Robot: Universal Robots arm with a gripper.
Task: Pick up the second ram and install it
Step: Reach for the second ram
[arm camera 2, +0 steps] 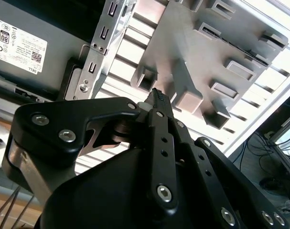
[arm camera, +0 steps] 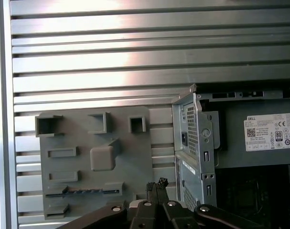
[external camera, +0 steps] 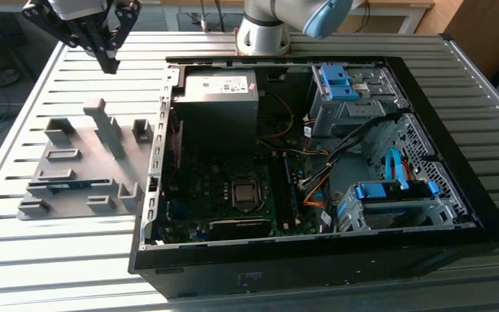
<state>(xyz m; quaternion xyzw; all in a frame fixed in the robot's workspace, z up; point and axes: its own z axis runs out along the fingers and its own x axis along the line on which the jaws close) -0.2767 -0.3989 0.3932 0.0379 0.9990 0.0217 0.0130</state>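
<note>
Pictured: the second ram (external camera: 69,184), a long, thin blue-green circuit-board stick, sits on edge in a slot of the grey slotted plastic tray (external camera: 93,170), at the tray end nearer the exterior camera. Its long axis runs across the tray, pointing toward the side wall of the open black computer case (external camera: 319,257).

From my console, I see the black hand (external camera: 111,64) hovering above the slatted metal worktop (external camera: 59,260) off the tray's far end, beside the case's rear corner. It is well apart from the stick and higher than it. The stick therefore lies back along the tray's length from the hand and crosswise to that line.

In both wrist views the fingertips meet with nothing between them, so the hand is closed and empty.

I count one stick in the tray, one tray, one case and one hand. I cannot make out whether a ram already stands on the motherboard (external camera: 232,175), which is dark there.
</note>
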